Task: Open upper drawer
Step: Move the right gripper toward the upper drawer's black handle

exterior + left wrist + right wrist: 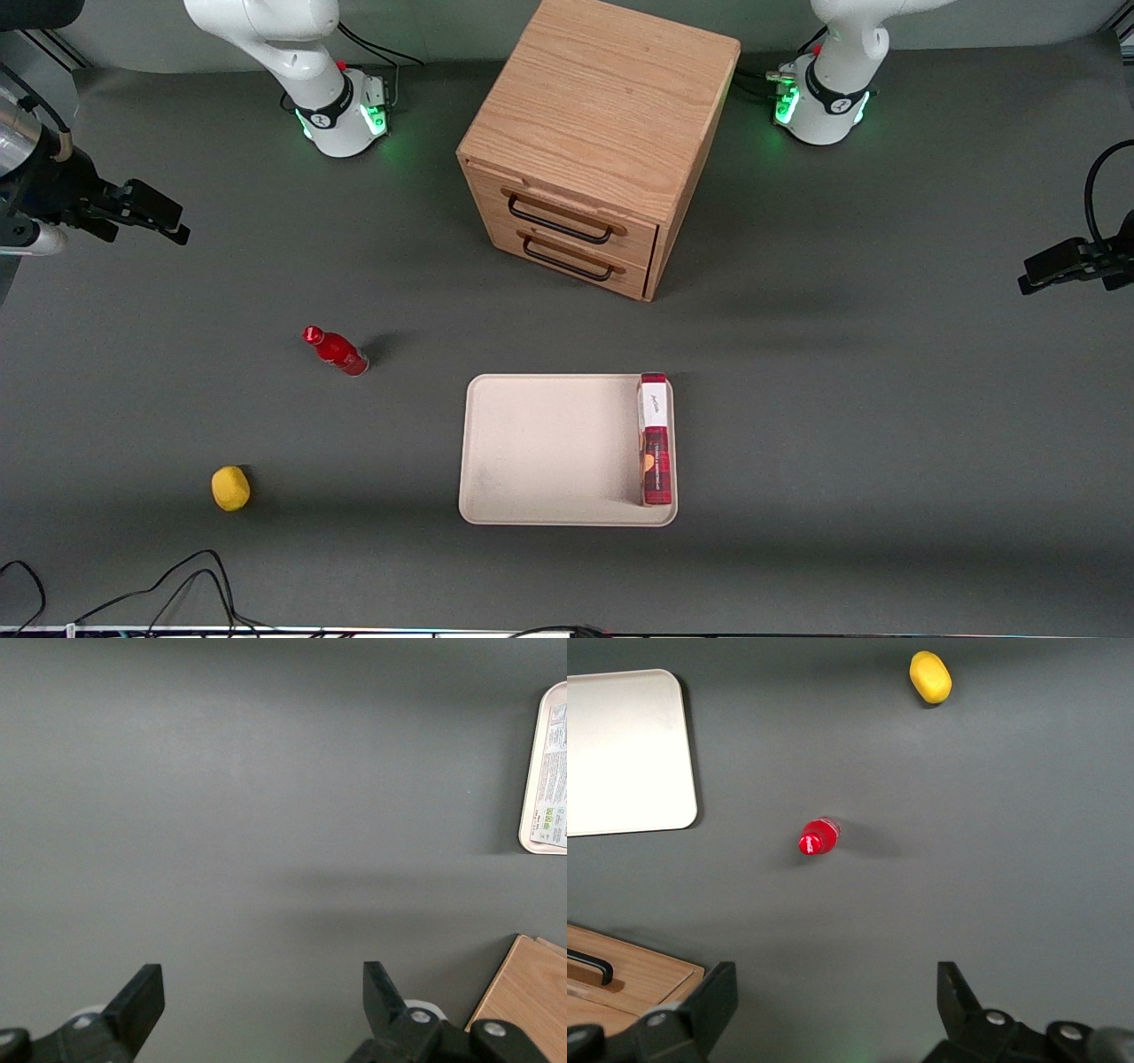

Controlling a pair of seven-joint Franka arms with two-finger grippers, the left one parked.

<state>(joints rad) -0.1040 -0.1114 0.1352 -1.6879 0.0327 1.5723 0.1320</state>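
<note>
The light oak cabinet (pixel 602 106) stands at the middle of the table, farther from the front camera than the tray. Its upper drawer (pixel 576 206) is shut, with a wide black wire handle (pixel 558 221); the near-identical lower drawer (pixel 571 252) sits just below. My right gripper (pixel 164 217) hangs above the table toward the working arm's end, well apart from the cabinet. It is open and empty (pixel 837 997), over bare mat. In the right wrist view a corner of the cabinet (pixel 638 979) with one end of a black handle (pixel 594 966) shows.
A red bottle (pixel 337 351) (pixel 818 836) stands on the mat between gripper and tray. A yellow fruit-like object (pixel 230 488) (pixel 930 677) lies nearer the front camera. A beige tray (pixel 549 443) (pixel 620 753) holds a red box (pixel 655 439) on edge.
</note>
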